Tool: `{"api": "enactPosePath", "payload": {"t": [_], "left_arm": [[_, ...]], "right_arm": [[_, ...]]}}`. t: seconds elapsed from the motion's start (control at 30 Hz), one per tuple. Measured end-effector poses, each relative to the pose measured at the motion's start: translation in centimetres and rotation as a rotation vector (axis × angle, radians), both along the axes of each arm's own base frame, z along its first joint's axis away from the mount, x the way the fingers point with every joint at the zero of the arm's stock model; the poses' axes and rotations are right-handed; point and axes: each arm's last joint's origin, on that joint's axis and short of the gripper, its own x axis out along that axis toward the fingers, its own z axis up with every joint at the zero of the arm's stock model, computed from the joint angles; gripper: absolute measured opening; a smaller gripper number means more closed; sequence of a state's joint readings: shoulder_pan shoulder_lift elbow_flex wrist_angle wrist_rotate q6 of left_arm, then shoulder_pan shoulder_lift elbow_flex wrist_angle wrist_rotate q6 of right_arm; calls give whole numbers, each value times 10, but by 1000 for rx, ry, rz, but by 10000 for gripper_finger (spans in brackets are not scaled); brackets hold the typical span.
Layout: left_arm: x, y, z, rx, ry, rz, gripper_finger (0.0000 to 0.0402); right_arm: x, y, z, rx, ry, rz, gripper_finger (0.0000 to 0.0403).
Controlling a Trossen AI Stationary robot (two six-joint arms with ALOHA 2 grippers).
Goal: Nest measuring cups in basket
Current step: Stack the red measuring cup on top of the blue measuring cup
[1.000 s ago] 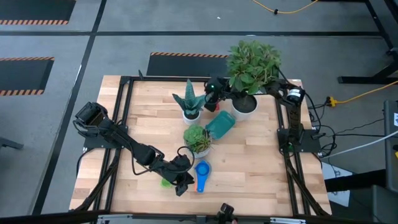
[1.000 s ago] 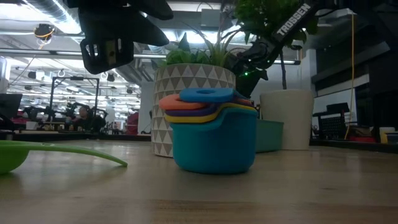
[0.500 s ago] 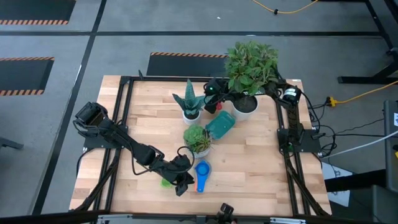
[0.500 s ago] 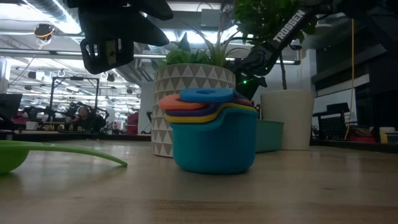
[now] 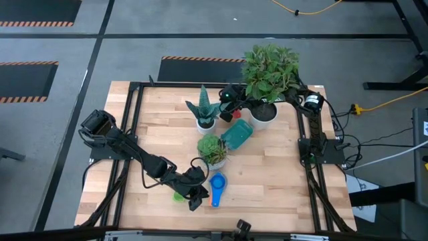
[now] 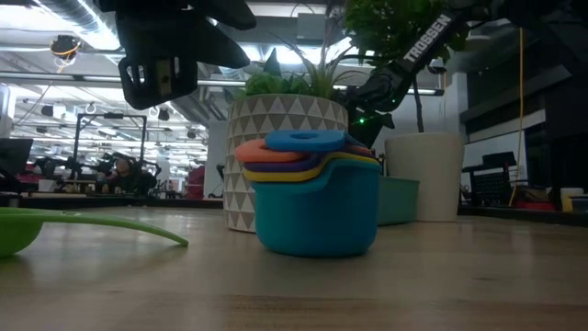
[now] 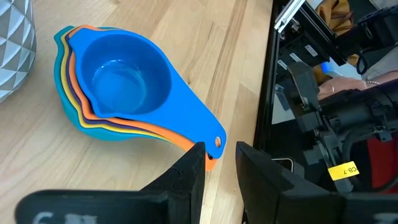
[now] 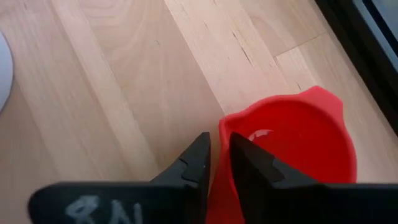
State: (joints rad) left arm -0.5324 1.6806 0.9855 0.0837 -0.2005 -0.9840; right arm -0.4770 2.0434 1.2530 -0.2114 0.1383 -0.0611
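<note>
A nested stack of measuring cups [image 5: 217, 185], blue on top [image 7: 121, 81], sits on its base near the table's near edge [image 6: 315, 211]. A green cup [image 5: 178, 195] lies apart on the wood, left of the stack [image 6: 18, 230]. My left gripper [image 5: 196, 199] hovers over the table between them, open, with its fingers [image 7: 219, 165] by the stack's handle ends. My right gripper [image 5: 227, 107] is at the far side, closing on a red cup [image 8: 292, 143]. The teal basket [image 5: 237, 134] stands just near of it. My right gripper is closing on the red cup's rim wall [image 8: 222, 134], one finger inside the bowl and one outside. The fingers come from above, slanting down. Whether the cup rests on the table or is lifted, I cannot tell.
Three potted plants crowd the middle and far side: a spiky one [image 5: 204, 110], a large leafy one [image 5: 271, 70] over my right arm, and a succulent in a patterned pot [image 5: 212, 150] just behind the stack. Black frame rails [image 5: 127, 134] line the table's sides.
My right arm has shifted a little lower, brushing the leafy plant's foliage, then has held still. The left gripper and the stack have not moved.
</note>
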Motion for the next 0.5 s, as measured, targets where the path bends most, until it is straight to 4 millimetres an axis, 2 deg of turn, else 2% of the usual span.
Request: {"api": "enactPosePath", "payload": {"t": [0.3,0.5], "left_arm": [[0,0,0,0,0,0,82],[0,0,0,0,0,0,82]], "right_arm": [[0,0,1,-2,4,-1,37],[-3,2,10,5,7,1,29]]}}
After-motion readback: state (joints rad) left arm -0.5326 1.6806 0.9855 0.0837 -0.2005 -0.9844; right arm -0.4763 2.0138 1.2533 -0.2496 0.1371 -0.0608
